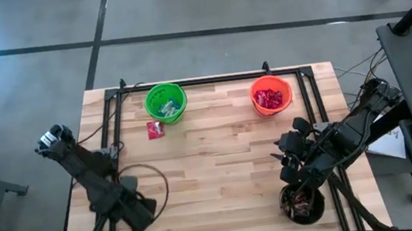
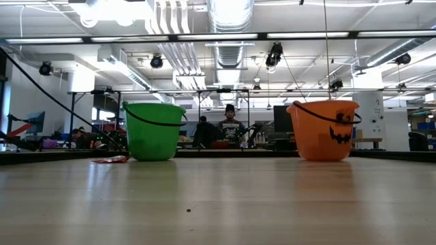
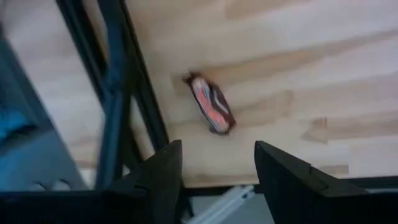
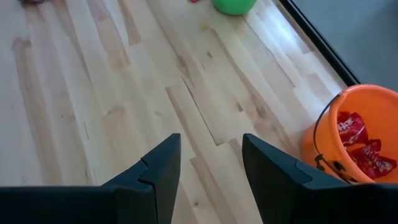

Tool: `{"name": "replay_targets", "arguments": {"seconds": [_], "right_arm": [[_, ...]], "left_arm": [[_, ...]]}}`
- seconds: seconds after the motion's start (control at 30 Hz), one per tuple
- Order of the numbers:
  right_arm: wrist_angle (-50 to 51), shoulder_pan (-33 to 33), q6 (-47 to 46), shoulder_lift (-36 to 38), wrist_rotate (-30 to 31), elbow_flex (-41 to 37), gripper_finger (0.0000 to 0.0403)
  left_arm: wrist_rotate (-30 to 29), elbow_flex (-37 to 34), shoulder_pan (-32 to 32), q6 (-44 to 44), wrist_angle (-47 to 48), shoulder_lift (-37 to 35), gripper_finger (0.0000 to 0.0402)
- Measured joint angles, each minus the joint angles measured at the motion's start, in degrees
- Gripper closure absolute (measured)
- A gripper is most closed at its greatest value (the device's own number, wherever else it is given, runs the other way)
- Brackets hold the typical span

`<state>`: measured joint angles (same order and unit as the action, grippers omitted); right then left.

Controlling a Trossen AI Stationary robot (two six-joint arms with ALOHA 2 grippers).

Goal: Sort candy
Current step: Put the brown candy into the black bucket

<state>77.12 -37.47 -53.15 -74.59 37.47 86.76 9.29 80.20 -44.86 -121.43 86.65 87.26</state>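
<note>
Nearest the front edge of the wooden table (image 1: 220, 168), a black bucket (image 1: 303, 204) is sitting at the right corner with dark brown candy bars (image 1: 299, 198) inside. The right gripper (image 1: 287, 155) is hovering just above and beside that bucket, its two dark fingers (image 4: 155, 174) standing spread apart with nothing between them — only bare wood planks are showing in the gap.

At the front left, the left arm is lying low over the table's edge beside a black cable loop (image 1: 152, 185). The left gripper (image 3: 214, 171) is also standing spread, holding nothing. Its wrist view is showing one small wrapped candy (image 3: 211, 106), dark with a red-and-white stripe, lying flat on the wood just beyond the fingertips, close to a black frame rail (image 3: 134, 81). The gripper is not touching it.

Farther back, toward the rear edge, a red packet (image 1: 155, 130) is lying on the table just beside the green bucket (image 1: 166, 103) — outside it, on the left. The green bucket is holding light-blue-and-white bars (image 1: 165, 104). Well apart to the right, the orange bucket (image 1: 271, 95) is holding flat red packets (image 1: 269, 98); the low view is showing a jack-o'-lantern face on its side.

Beyond the table, a person (image 2: 230, 126) is sitting in the room behind, between the two buckets as seen from table height.
</note>
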Motion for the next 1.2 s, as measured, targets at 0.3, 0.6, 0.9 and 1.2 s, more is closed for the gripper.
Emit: {"name": "replay_targets", "arguments": {"seconds": [0.3,0.6,0.9,1.2], "right_arm": [[0.0,0.0,0.4,0.0,-0.5,0.0,0.0242],[-0.1,-0.4,0.3,0.0,-4.7,0.0,0.0252],[-0.3,-1.0,0.3,0.0,-5.0,0.0,0.0248],[-0.3,-1.1,0.5,0.0,-5.0,0.0,0.0257]], "left_arm": [[-2.4,-11.2,-6.6,-14.7,-21.0,1.1,0.0219],[-2.3,-14.8,-6.6,-14.7,-24.9,7.9,0.0219],[-0.9,-14.7,-6.6,-17.3,-21.5,8.7,0.0219],[-1.2,-14.7,-5.5,-19.4,-20.5,12.2,0.0233]]}}
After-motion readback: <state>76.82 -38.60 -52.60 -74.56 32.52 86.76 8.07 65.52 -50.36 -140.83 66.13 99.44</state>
